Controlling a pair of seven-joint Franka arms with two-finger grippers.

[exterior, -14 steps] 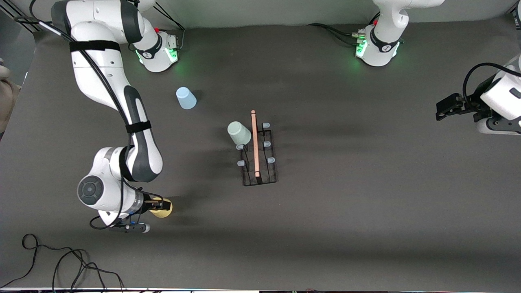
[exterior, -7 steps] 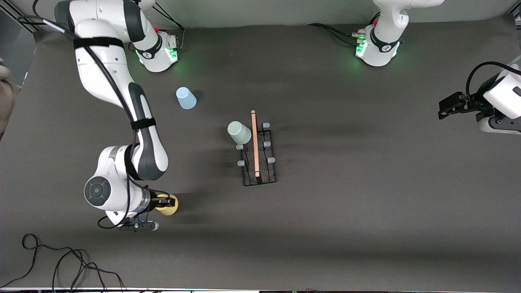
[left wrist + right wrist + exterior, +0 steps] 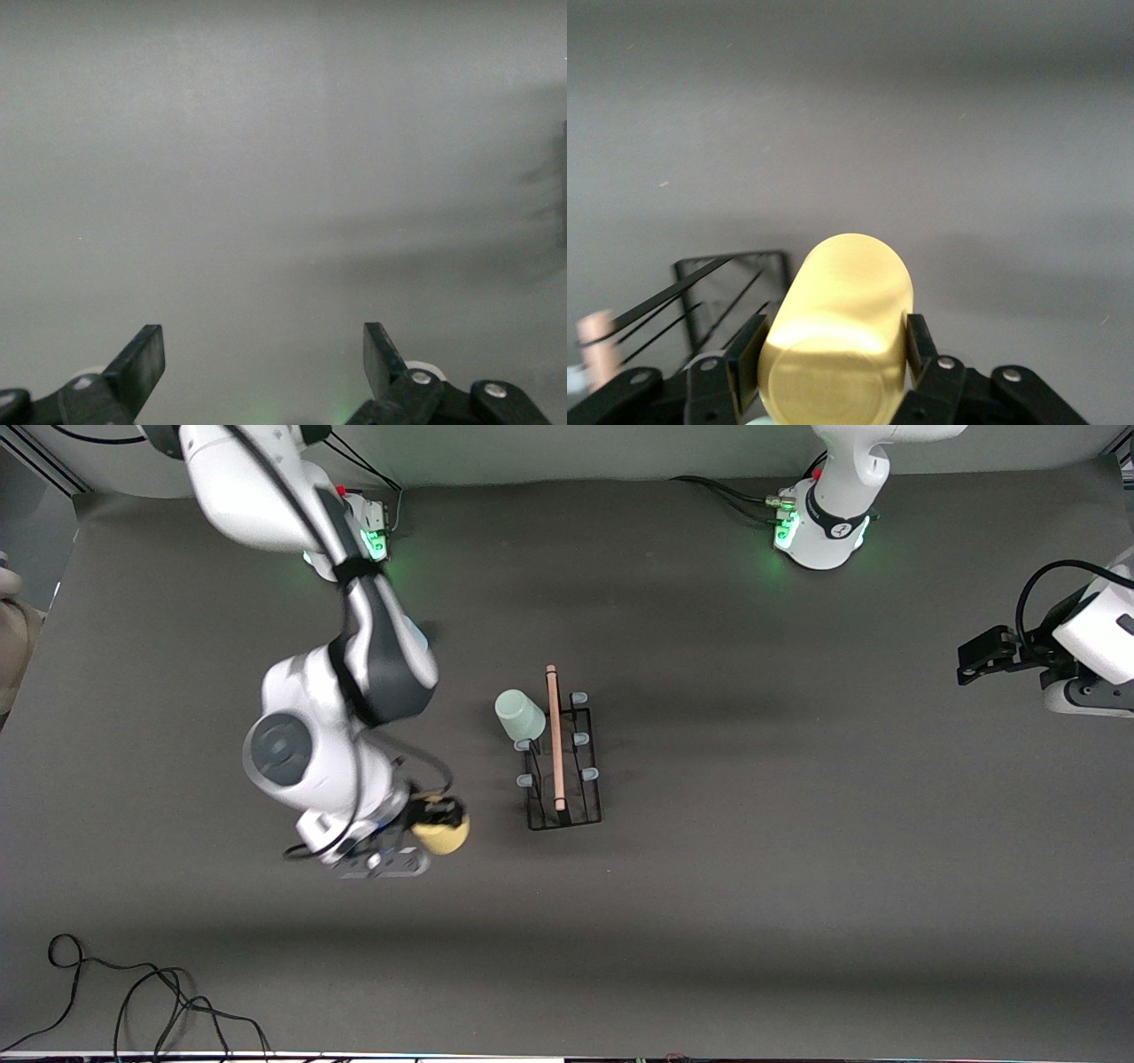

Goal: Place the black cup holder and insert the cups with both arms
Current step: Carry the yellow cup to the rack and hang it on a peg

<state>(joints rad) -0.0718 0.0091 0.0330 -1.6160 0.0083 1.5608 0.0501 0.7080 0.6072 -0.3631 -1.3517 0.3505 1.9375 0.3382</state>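
Now yellow cup [image 3: 837, 341] upside down in right tool [image 3: 431, 817], moving toward black cup holder [image 3: 563, 779].

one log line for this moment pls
right pincer: shut on yellow cup | left pincer: open, waiting | mint cup: on holder

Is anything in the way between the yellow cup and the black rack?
No, nothing visible is. The right gripper is shut on the yellow cup, over bare table beside the black cup holder. The mint cup already sits on one peg, and the pegs nearer the front camera are free. The left gripper waits open.
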